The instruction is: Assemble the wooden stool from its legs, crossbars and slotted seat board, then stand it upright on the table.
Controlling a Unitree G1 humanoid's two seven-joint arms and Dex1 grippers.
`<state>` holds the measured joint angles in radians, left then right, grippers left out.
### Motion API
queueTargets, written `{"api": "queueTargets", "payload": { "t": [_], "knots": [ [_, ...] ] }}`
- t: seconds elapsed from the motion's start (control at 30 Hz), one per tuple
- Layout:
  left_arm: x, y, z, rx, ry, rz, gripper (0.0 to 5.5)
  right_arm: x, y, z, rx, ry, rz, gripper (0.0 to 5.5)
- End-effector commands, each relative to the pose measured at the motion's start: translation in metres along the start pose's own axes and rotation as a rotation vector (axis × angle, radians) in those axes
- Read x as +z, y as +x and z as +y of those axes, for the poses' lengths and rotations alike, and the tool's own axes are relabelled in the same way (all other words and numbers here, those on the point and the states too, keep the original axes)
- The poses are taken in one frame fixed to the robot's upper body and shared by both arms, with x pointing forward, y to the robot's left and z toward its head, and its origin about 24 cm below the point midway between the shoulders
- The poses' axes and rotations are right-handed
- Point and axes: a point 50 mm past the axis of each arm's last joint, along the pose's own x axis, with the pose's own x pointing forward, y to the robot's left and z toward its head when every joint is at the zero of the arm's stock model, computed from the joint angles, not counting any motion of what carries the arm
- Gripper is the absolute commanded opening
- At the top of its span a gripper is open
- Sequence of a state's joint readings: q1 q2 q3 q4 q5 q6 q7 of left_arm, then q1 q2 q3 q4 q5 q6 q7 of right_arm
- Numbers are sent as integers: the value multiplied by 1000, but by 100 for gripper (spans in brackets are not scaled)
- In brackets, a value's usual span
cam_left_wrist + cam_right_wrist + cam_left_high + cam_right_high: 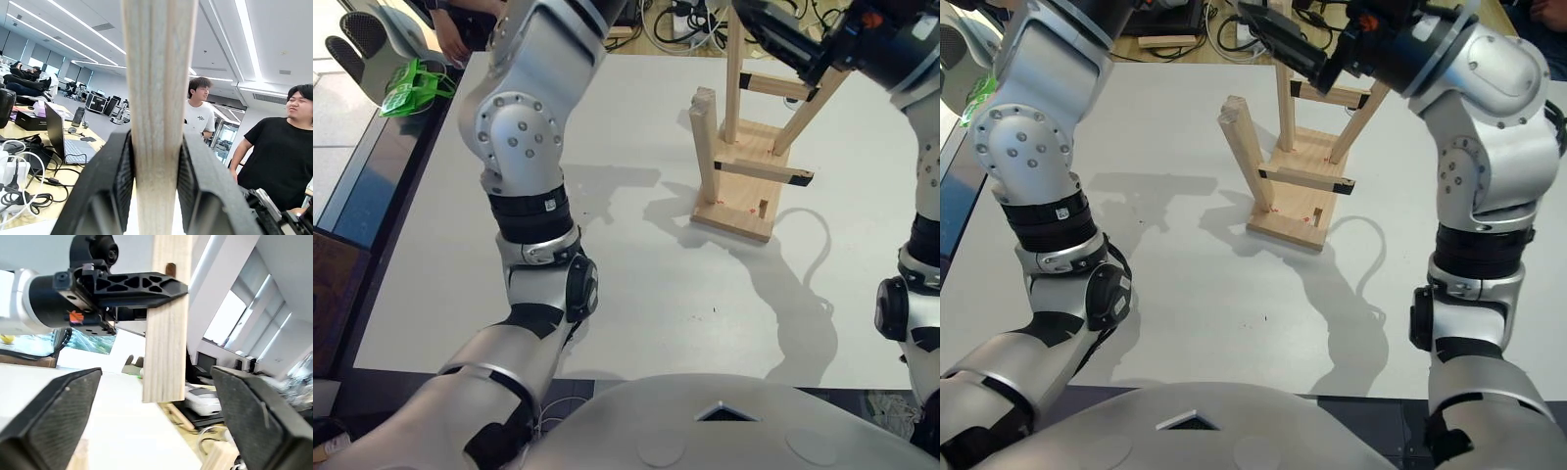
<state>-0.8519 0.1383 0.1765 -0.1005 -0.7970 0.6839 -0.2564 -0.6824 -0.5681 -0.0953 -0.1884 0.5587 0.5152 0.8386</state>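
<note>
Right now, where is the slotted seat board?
The seat board lies flat on the table, right of centre toward the far side in the eye views, under the upturned legs and crossbars.

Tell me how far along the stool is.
Done: the seat board lies flat, legs pointing up, with a lower crossbar and an upper crossbar between them. In hand: the left gripper is shut on the top of one leg; the right gripper is open and empty. Left: the outer leg leans and may need seating, then everything must be turned upright.
</note>
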Motion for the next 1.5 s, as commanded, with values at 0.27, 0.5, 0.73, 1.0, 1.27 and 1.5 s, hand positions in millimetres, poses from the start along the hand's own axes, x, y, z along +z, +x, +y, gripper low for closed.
{"api": "queueTargets", "payload": {
  "t": [0.27,0.5,0.73,1.0,1.27,1.5],
  "knots": [
    [35,2,12,-314,267,253,100,78,-4,-22,241,236,-172,537],
    [60,27,11,-33,-73,-285,100,73,11,-13,90,370,-409,537],
    [76,50,-7,88,-601,-686,100,61,69,11,-239,692,-753,537],
    [76,77,-29,-102,-769,-743,100,90,125,-1,-245,1115,-1023,537],
    [59,90,-40,-175,-802,-674,100,103,143,21,-47,1273,-991,537],
    [27,117,-47,-183,-859,-595,100,108,147,26,-22,1250,-979,537]
  ]
}}
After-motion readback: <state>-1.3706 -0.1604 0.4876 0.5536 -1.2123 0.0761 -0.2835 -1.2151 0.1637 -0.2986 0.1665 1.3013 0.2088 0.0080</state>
